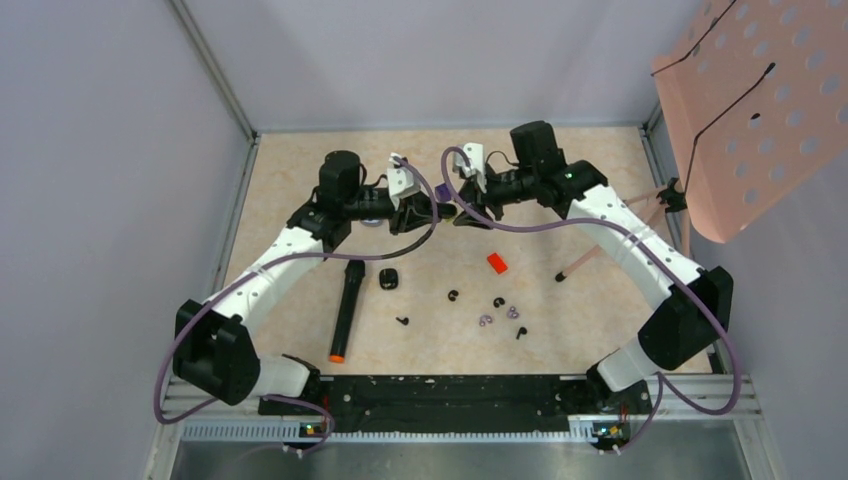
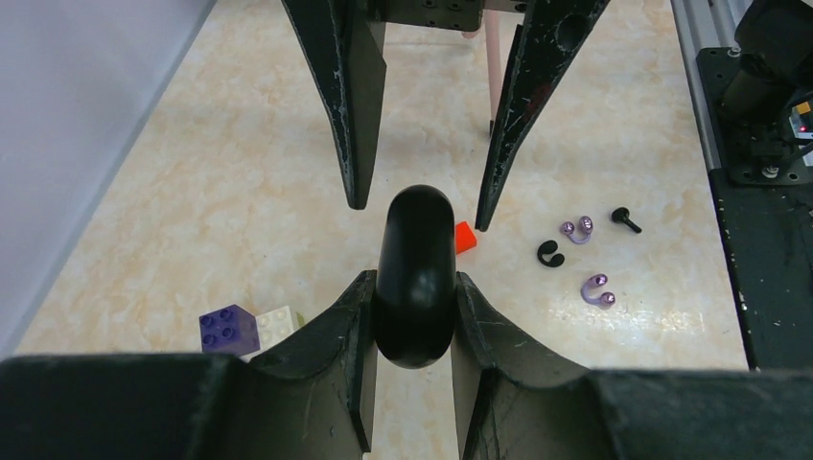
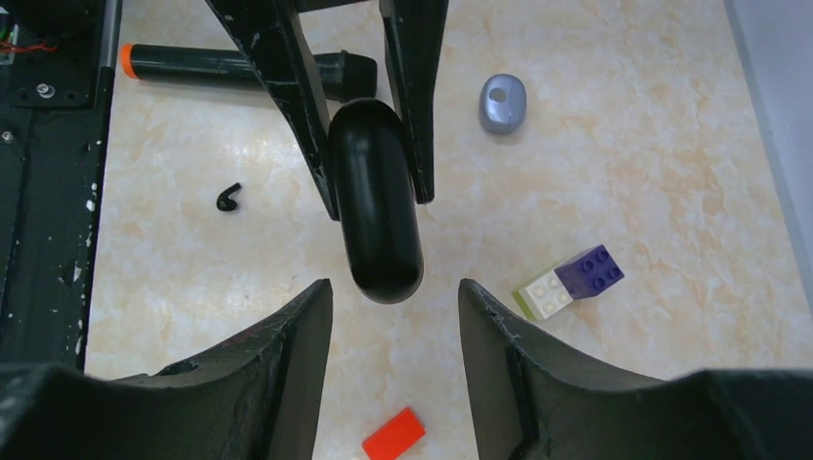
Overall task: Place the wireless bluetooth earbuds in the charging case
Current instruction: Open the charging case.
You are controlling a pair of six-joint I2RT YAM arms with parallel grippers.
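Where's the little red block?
In the top view, the red block lies just right of centre, a little beyond the black earbuds and purple rings.

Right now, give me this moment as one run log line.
left gripper: shut on charging case | right gripper: open, flanking case | earbuds: on table

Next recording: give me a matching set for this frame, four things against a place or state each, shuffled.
1 black oval case
2 marker
3 red block
4 purple brick

A orange at one end
B joined to a white brick
C gripped by the left fingers
D loose on the table, touching nothing

Pairs: 1-C, 2-A, 3-D, 4-B
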